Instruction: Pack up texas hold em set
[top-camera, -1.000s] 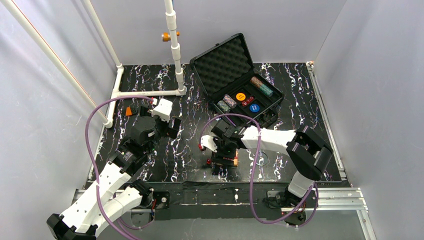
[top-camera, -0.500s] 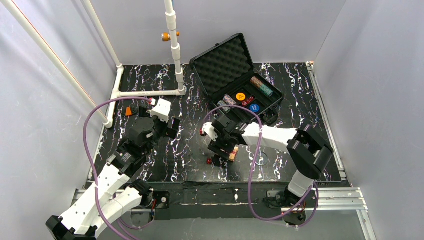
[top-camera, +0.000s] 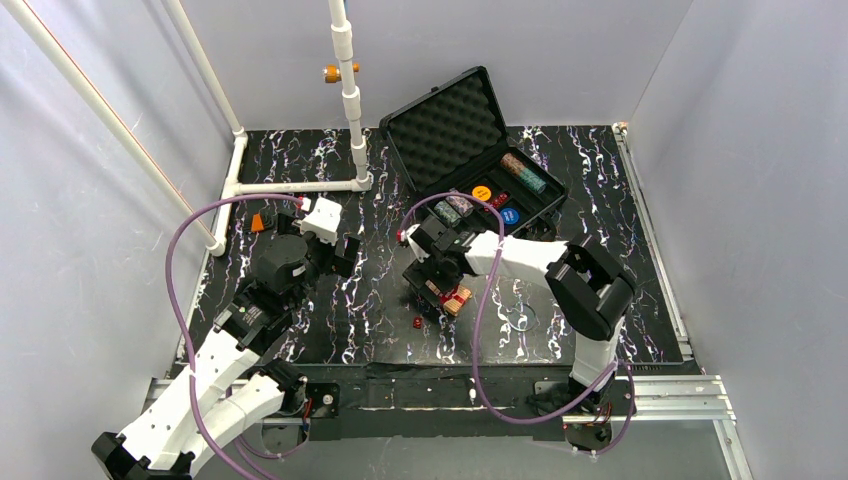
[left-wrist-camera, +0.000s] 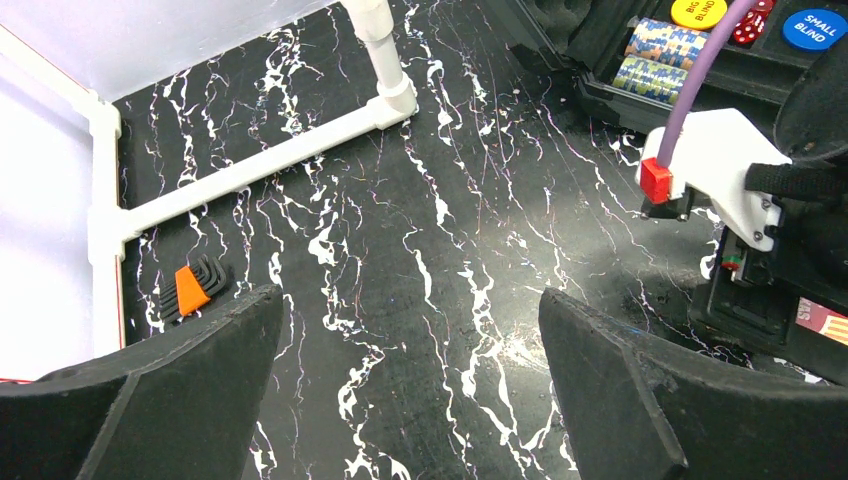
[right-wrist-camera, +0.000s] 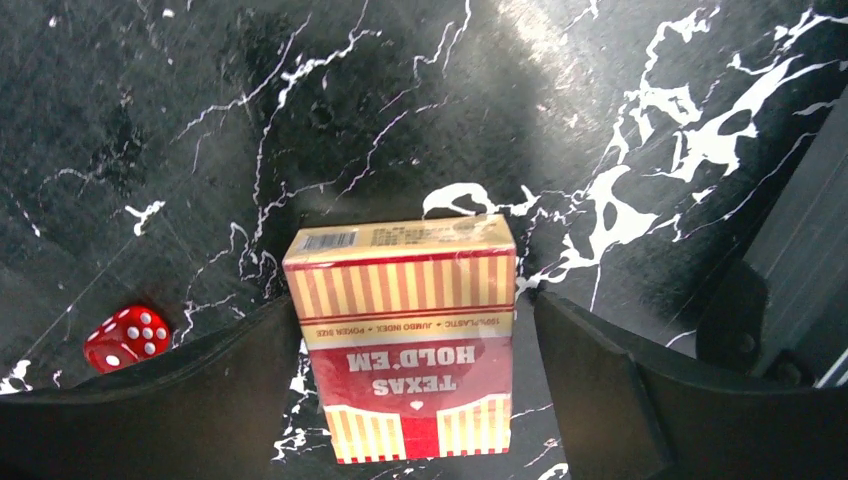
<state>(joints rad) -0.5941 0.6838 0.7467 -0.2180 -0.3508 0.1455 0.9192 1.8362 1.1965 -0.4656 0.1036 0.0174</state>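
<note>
A black marbled worktop (top-camera: 330, 300) is seen, with a white pipe frame (top-camera: 350, 100) fixed at its far left. The black case (top-camera: 440, 125) is placed at the far middle of the worktop, its foam-lined lid raised upright.

The left tool (left-wrist-camera: 408, 310) is held over bare worktop at the left, well apart from the case. Its jaws are spread as wide as they are seen to go, and nothing is held between them. The right tool (right-wrist-camera: 415, 303) is lowered just in front of the case. Its jaws are parted wider than the card box (right-wrist-camera: 410, 340) framed between them. A strip of worktop is visible between the box and one finger, while the other finger is seen at the box's edge. No firm grip is shown, and the box rests on the worktop.

Inside the case, chip stacks (top-camera: 523, 172) are laid at the far right and more at the near left. Between them the orange disc (top-camera: 481, 193) and the blue disc (top-camera: 509, 214) are set, with red dice (top-camera: 497, 201) between the two. A set of hex keys (left-wrist-camera: 192, 288) is left beside the pipe frame. One red die (right-wrist-camera: 126, 337) is left on the worktop, near the card box but apart from it.
</note>
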